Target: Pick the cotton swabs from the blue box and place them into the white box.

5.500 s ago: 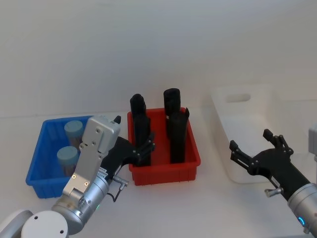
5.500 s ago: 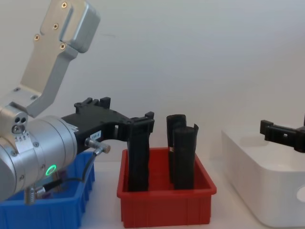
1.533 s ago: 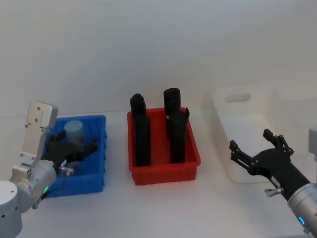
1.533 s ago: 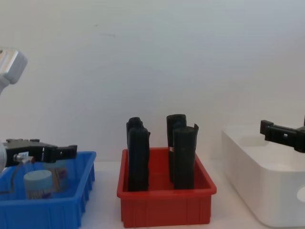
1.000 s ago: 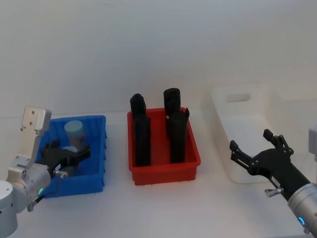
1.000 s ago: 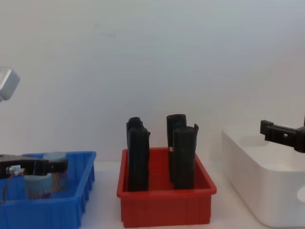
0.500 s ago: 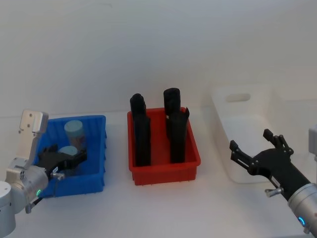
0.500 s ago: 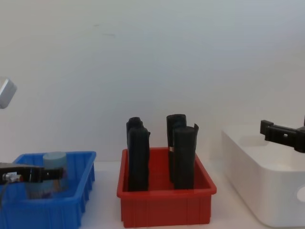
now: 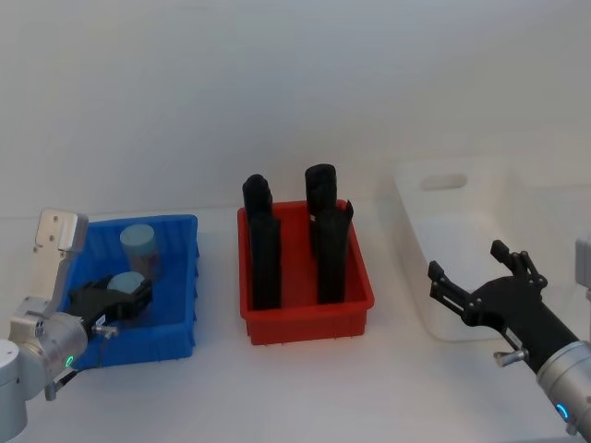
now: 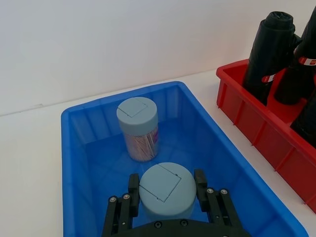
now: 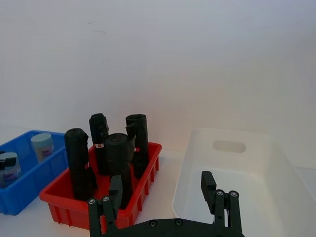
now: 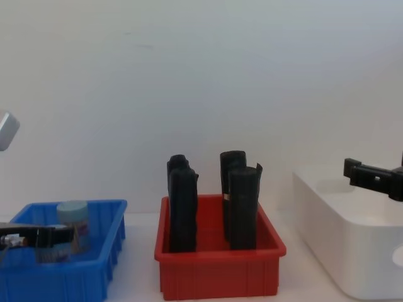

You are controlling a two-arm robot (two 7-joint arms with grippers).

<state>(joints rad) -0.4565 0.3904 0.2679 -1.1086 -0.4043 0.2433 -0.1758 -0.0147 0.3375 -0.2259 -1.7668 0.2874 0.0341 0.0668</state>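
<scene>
grip looks made at the lower left of the head view: the left gripper [image 10: 166, 181] is down inside the blue box [image 9: 148, 347], its two fingers narrowed onto opposite sides of the near tub [image 10: 164, 196] of cotton swabs, just below the lid. the tub stands upright, long axis vertical, so the fingers cross it squarely and the way out is straight up. the far tub [image 10: 138, 127] stands just beyond it toward the box's back wall, apart from the fingers, so a vertical lift should not catch it. the box walls are near on either side, and i judge sideways travel unwise until the tub's base is above the rim. the white box [image 9: 454, 229] lies at the right of the frame, well apart, with the red bin [image 9: 305, 325] and its tall black rolls [image 9: 263, 249] between. those rolls stand higher than either rim, so the carry needs height or a path along the front. the right gripper [image 9: 467, 261] hovers spread wide and empty at the lower right, beside the white box's front corner, close to the goal but far from the tubs.
</scene>
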